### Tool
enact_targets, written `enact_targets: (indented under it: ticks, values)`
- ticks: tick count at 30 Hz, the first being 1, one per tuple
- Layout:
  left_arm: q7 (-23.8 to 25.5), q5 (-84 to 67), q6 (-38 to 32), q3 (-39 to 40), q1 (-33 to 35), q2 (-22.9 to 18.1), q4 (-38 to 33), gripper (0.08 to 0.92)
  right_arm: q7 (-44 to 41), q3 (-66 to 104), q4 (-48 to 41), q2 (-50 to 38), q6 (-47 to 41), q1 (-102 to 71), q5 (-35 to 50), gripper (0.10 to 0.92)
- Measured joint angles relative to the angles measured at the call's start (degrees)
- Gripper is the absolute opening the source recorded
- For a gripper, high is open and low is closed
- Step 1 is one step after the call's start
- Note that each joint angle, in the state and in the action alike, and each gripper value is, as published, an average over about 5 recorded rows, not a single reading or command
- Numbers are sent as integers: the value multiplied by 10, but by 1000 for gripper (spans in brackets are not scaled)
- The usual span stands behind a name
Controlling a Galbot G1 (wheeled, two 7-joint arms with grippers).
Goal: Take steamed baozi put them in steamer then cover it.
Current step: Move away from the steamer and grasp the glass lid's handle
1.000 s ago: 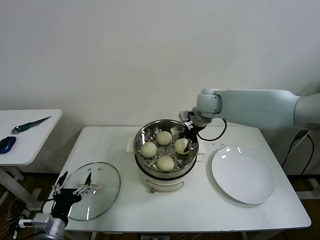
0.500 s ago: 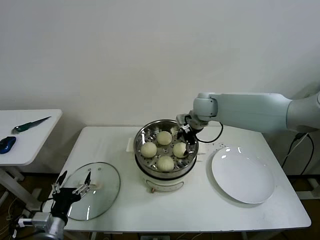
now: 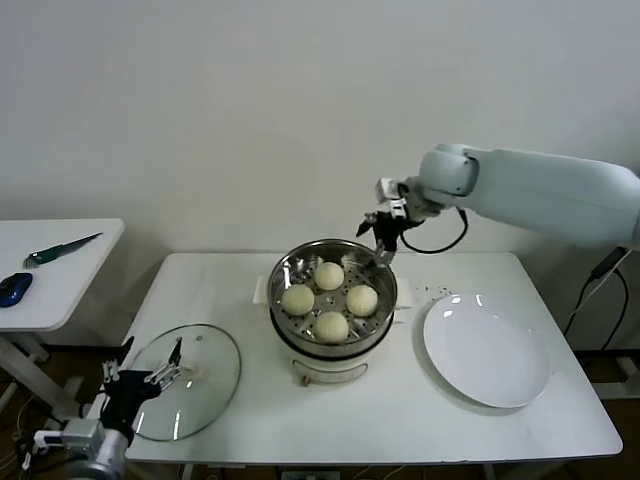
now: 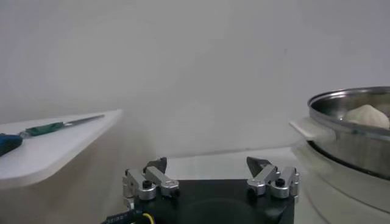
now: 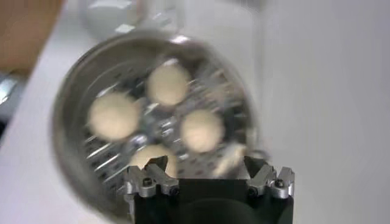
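Steamed baozi [image 3: 330, 299]: four in steamer [image 3: 287, 270]. Right end effector [image 3: 384, 240] above rim, released, empty. No legible writing.

Upper right of the head view: smooth pale blue-grey tubular right arm [image 3: 540, 190] with a rounded elbow joint, a looping black cable [image 3: 440, 243] and a small black right gripper [image 3: 383, 238]. Lower left: black-and-silver left gripper [image 3: 145, 380]; silver finger brackets carry black screws [image 4: 280, 182].
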Motion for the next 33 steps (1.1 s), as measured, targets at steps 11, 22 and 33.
enact_targets:
  ticks: [11,22,33]
  values:
    - [-15,39,-24,5,-13,17,23,823,217,331,60,-165,36,-250,7,823]
    - [-32,107,-57,10,-10,34,41,823,304,751,129,-183,117,-666,-39,823]
    - [-69,202,-95,4,8,57,62,823,313,1077,163,-54,248,-1055,-109,823]
